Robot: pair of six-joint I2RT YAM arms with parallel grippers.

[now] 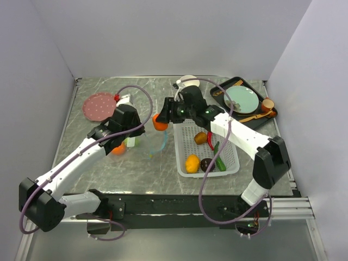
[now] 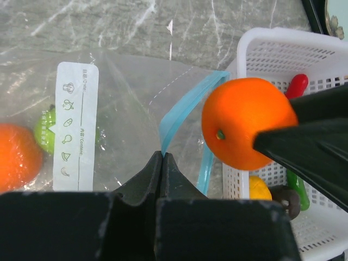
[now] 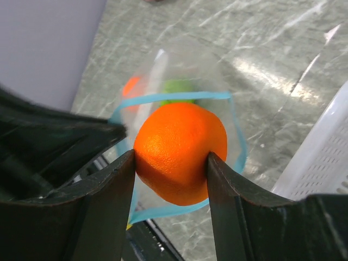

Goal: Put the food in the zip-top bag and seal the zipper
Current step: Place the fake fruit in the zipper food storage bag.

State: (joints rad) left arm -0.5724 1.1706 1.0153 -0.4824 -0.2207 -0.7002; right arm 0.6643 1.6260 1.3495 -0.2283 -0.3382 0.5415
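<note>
Orange (image 3: pixel 179 144): I held it in right pincer (image 3: pixel 171 157) over bag (image 2: pixel 125 103) mouth, nine o'clock of basket (image 2: pixel 283 33). My left pincer (image 2: pixel 163 163) clamped zipper (image 2: pixel 185 103). Risk: off-centre release could clip rim, rolling it away.

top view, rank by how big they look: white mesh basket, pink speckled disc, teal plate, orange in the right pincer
1. white rectangular mesh basket
2. pink speckled flat disc and teal round plate: look about alike, not ranked
3. round orange fruit in the right pincer
</note>
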